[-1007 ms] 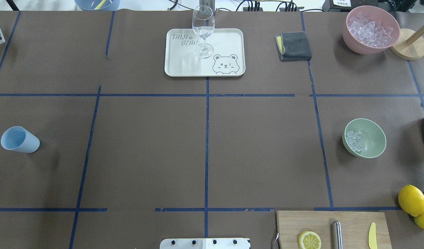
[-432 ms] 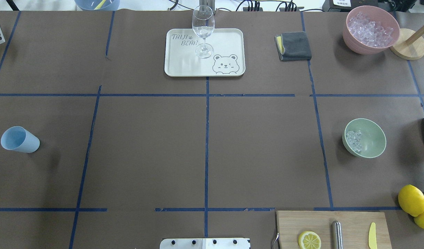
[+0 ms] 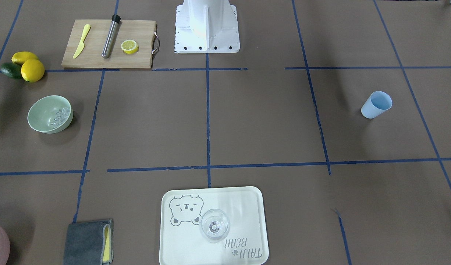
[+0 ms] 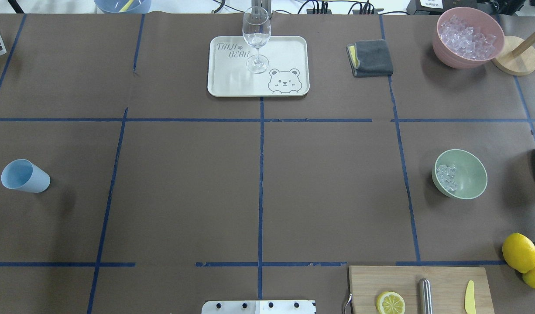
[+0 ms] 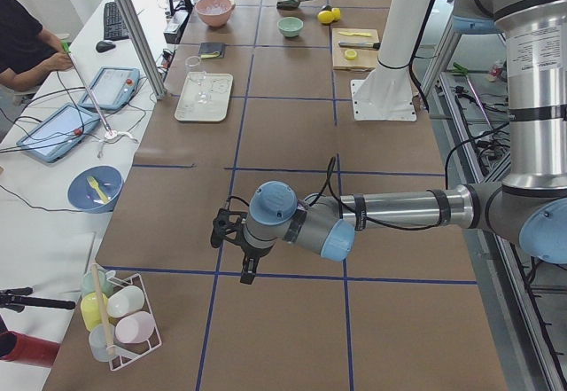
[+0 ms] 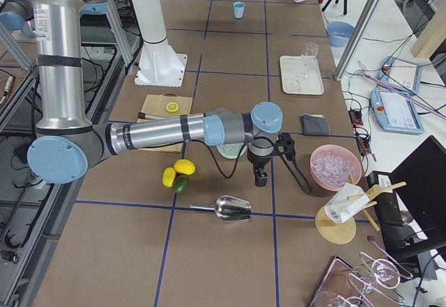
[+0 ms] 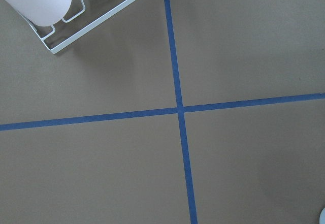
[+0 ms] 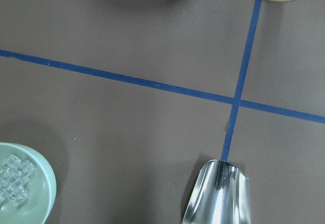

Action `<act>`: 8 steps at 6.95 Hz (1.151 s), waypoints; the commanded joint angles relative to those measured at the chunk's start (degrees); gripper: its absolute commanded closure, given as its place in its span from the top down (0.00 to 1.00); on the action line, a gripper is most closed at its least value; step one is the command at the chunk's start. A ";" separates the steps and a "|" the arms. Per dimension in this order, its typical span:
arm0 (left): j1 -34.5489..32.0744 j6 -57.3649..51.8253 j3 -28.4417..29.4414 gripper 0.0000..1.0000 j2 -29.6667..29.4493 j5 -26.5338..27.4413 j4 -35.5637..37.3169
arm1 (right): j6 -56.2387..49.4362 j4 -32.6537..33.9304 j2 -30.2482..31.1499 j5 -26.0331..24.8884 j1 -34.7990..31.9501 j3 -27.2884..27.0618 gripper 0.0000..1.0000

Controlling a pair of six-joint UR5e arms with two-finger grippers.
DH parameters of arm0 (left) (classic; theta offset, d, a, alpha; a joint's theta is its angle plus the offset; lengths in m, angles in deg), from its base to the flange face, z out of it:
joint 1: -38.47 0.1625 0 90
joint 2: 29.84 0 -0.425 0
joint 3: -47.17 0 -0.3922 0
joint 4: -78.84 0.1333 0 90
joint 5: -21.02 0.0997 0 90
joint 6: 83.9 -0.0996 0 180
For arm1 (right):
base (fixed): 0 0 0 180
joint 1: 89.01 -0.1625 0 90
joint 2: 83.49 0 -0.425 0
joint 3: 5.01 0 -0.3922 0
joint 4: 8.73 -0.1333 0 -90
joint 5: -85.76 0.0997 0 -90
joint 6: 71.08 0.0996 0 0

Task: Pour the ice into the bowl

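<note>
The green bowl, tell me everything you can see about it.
The bowl is round, pale mint green, smooth and plain, with a matte plastic look. It stands upright, mouth up, on the brown table on the robot's right side. A small heap of clear ice cubes lies against one side of its inner wall; the rest of the inside is bare. Nothing else touches it in the overhead view.

open tabletop point(image 4: 328, 183) between bowl point(image 4: 470, 174) and cup point(image 4: 25, 175); lemons point(image 4: 519, 252) and scoop point(image 6: 233, 209) stand near the bowl
</note>
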 commanded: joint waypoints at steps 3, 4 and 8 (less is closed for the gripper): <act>-0.11 -10.75 -7.80 1.00 0.00 0.12 23.31 | -1.40 0.66 0.24 0.30 1.53 -0.06 1.00; -0.82 -14.75 -7.81 1.00 0.60 0.04 23.82 | -4.10 3.36 0.42 0.13 1.01 -0.32 1.00; -0.73 -14.79 -4.02 1.00 0.34 -0.31 24.09 | -11.78 10.50 -0.11 -2.15 -1.02 -1.20 1.00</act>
